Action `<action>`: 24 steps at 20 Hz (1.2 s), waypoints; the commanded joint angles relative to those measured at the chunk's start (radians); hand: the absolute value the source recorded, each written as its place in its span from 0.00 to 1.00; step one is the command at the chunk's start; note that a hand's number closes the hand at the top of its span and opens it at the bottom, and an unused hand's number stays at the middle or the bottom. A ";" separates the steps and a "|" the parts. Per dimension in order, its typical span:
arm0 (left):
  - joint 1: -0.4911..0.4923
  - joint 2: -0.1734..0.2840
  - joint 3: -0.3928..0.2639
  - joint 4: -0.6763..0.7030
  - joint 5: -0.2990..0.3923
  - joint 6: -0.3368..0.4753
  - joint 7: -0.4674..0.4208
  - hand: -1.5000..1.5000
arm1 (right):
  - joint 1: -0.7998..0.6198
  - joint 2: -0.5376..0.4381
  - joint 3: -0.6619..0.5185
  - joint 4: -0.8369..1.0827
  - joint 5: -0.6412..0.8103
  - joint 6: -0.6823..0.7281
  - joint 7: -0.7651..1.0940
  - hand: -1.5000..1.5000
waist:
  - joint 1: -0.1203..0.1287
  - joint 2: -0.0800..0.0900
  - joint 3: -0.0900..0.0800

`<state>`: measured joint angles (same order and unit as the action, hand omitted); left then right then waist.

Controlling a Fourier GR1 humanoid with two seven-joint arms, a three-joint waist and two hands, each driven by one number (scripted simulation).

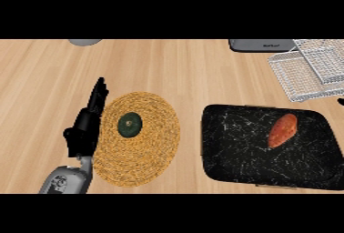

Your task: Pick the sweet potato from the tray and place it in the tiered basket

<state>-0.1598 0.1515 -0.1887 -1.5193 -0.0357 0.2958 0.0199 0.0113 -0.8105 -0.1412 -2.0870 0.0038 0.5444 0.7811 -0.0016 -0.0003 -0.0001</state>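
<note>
My left hand (86, 123), black above a grey forearm, rises from the lower edge with its fingers straight and together, pointing up and holding nothing. It stands just left of the woven mat (136, 139), overlapping the mat's left rim. The mat is a round straw-coloured coil of fibre, and a small dark green, smooth, rounded fruit (129, 124) sits on it, a little above its middle. Right of the mat, apart from it, lies the tray (232, 154), a black rounded rectangle veined in white like marble. The sweet potato (282, 130) rests on its right half, orange-red, tapered, long axis running from lower left to upper right. Beyond the tray, the tiered basket (309, 68) shows silver wire mesh. My right hand barely shows, a black fingertip at the right edge.
</note>
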 commanded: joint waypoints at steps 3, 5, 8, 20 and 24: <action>0.045 -0.011 0.006 -0.037 -0.011 -0.041 -0.005 0.50 | -0.030 0.056 -0.007 0.021 0.086 0.097 -0.045 0.00 | 0.002 0.000 0.000; 0.027 -0.042 0.012 0.027 -0.018 -0.017 -0.041 0.50 | -0.050 0.052 0.038 0.034 0.165 0.093 -0.104 0.00 | 0.002 0.001 0.000; 0.030 -0.006 0.039 -0.072 -0.019 -0.035 0.041 0.50 | 0.009 0.065 0.002 0.022 0.237 0.112 -0.201 0.00 | -0.001 -0.001 0.000; 0.025 -0.053 0.033 -0.084 -0.065 -0.061 0.071 0.50 | -0.014 0.184 -0.033 0.180 0.438 0.080 -0.267 0.00 | 0.000 -0.001 0.000; 0.035 -0.040 0.064 -0.111 -0.064 -0.073 0.070 0.50 | 0.014 0.197 -0.047 0.235 0.466 0.091 -0.353 0.00 | 0.001 -0.001 0.000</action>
<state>-0.1558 0.0973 -0.1351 -1.5551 -0.0987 0.2387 0.0519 -0.0098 -0.6165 -0.1450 -1.8964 0.4511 0.6244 0.5071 -0.0009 -0.0002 0.0000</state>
